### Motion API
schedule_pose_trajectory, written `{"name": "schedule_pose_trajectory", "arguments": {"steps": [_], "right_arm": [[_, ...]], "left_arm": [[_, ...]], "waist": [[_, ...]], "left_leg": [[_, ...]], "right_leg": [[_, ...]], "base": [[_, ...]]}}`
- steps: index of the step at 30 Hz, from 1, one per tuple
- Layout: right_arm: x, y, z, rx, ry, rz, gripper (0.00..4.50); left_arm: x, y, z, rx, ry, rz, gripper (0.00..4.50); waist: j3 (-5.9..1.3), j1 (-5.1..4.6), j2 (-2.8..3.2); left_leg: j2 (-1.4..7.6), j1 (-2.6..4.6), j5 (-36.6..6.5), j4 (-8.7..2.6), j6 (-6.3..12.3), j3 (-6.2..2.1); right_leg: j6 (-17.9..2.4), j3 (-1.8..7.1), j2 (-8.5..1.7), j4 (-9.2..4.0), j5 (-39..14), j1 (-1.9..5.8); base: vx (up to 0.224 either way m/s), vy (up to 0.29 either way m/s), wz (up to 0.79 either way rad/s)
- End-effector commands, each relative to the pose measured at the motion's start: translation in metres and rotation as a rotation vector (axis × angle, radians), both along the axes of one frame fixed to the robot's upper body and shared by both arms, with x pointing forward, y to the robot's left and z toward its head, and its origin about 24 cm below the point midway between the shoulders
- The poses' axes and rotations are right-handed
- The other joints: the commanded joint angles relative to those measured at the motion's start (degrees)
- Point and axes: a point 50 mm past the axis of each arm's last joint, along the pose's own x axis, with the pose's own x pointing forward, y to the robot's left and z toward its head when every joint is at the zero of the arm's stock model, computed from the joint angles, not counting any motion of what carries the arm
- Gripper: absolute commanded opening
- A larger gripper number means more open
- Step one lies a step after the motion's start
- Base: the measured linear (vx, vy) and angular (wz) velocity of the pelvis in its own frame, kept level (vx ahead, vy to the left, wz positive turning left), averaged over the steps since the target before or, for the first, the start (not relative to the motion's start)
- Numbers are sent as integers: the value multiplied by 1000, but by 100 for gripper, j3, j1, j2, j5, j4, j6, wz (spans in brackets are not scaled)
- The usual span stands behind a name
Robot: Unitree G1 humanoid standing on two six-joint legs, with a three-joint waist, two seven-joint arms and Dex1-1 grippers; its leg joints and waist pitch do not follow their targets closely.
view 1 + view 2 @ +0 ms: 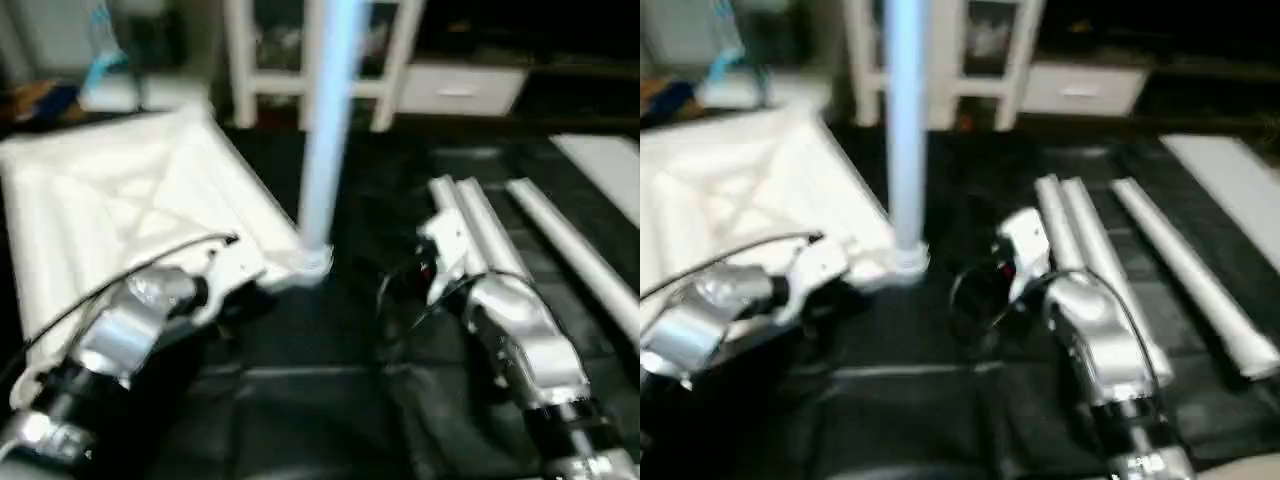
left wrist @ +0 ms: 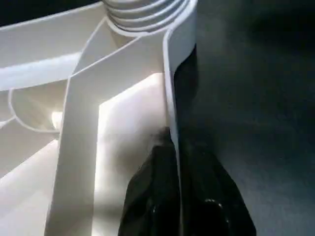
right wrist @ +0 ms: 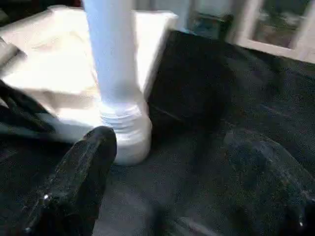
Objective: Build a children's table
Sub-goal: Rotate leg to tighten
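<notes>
1 leg (image 1: 325,130) upright in tabletop (image 1: 120,200) corner socket; 3 legs (image 1: 1110,260) loose. Left claw (image 2: 174,196) clenched on tabletop rim, right claw (image 3: 172,196) released.

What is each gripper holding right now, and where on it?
Left gripper is shut on the top's edge wall, beside the corner socket holding the upright leg. Right gripper is open, holding nothing.

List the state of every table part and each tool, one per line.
Table top: upside down, ribs up.
Upright leg: standing in the corner socket, threads showing.
Three spare legs: lying loose on the dark mat.
Left tool: shut on the top's rim.
Right tool: open, holding nothing.
</notes>
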Motion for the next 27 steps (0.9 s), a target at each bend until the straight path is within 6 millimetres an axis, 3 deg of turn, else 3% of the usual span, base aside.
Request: {"name": "schedule_pose_trajectory", "arguments": {"steps": [1,2,3,4,5,6,7,8,9,10,12,14,17,19,20,23,27], "right_arm": [[3,6,8,12,-25,16,386],[3,5,8,12,-26,16,386],[3,5,8,12,-26,15,386],[3,5,9,14,-28,18,386],[3,5,9,15,-30,20,386],[3,5,10,18,-32,25,386],[3,6,12,21,-37,40,386],[3,6,13,24,-42,47,386],[3,6,14,26,-46,51,386],[4,5,18,36,-58,61,386],[5,4,20,43,-66,64,386],[6,3,24,55,-72,80,386],[3,4,27,69,-57,156,386],[-3,4,28,64,-41,252,386],[-7,4,28,46,-37,303,386],[-10,0,24,-7,-23,350,386],[-7,-1,21,-71,-40,351,386]], "left_arm": [[-5,-10,0,13,-4,-86,1],[-6,-11,0,13,-5,-92,1],[-7,-11,0,15,-7,-96,1],[-8,-12,-1,10,-2,-103,1],[-9,-12,-1,6,1,-107,1],[-10,-13,-1,4,-1,-117,1],[-12,-14,-2,-9,10,-132,1],[-14,-15,-3,-16,11,-147,1],[-14,-16,-3,-24,11,-159,1],[-18,-17,-3,-30,31,-177,1],[-19,-17,-3,-32,34,-186,1],[-20,-18,-4,-35,42,-196,1],[-22,-20,-4,-37,58,-212,1],[-23,-21,-5,-39,69,-228,1],[-24,-22,-4,-46,73,-236,1],[-26,-26,-3,-52,69,-277,1],[-29,-31,-2,-58,65,-313,1]], "waist": [[-420,224,-58],[-384,191,-1],[-362,169,154],[-376,145,177],[-379,156,234],[-371,155,252],[-352,130,231],[-302,126,232],[-255,116,242],[-209,102,211],[-202,101,217],[-210,104,205],[-213,121,199],[-236,139,194],[-247,153,153],[-261,173,161],[-235,193,127]], "left_leg": [[142,-452,691,43,240,-96],[222,-461,1577,-281,-229,-76],[286,-331,2089,-436,-362,-1],[342,-275,2122,-452,-224,16],[470,-210,1978,-475,-131,25],[537,-158,1855,-495,-117,26],[599,-146,1498,-556,-111,30],[647,-112,941,-610,-98,75],[676,-82,308,-649,-196,126],[691,-60,-314,-686,-334,168],[704,-69,-728,-715,-531,203],[694,-78,-656,-713,-590,236],[685,-100,-495,-699,-539,271],[689,-113,-310,-675,-462,295],[699,-118,-144,-660,-371,318],[694,-134,168,-640,-226,333],[706,-128,0,-651,-249,345]], "right_leg": [[-734,742,-887,-653,1957,860],[-954,399,-549,-388,4198,747],[-1063,183,-267,-307,5040,605],[-1109,145,-213,-301,4974,566],[-1363,112,-171,-314,4197,532],[-1535,98,-184,-343,3654,490],[-1780,75,-194,-408,2600,493],[-1900,74,-230,-488,1721,450],[-1927,73,-247,-559,919,418],[-1863,83,-264,-615,242,392],[-1664,113,-298,-667,-375,399],[-1534,137,-292,-678,-393,370],[-1443,167,-292,-684,-328,352],[-1451,173,-291,-663,-88,370],[-1478,174,-285,-646,139,371],[-1560,163,-281,-609,468,370],[-1558,163,-293,-647,90,338]], "base": [[66,-54,17],[0,0,0],[0,0,0],[0,0,0],[0,0,0],[0,0,0],[0,0,0],[-45,58,3],[-45,58,3],[-49,55,6],[0,0,0],[0,0,0],[0,0,0],[0,0,0],[0,0,0],[0,0,0],[0,0,0]]}}
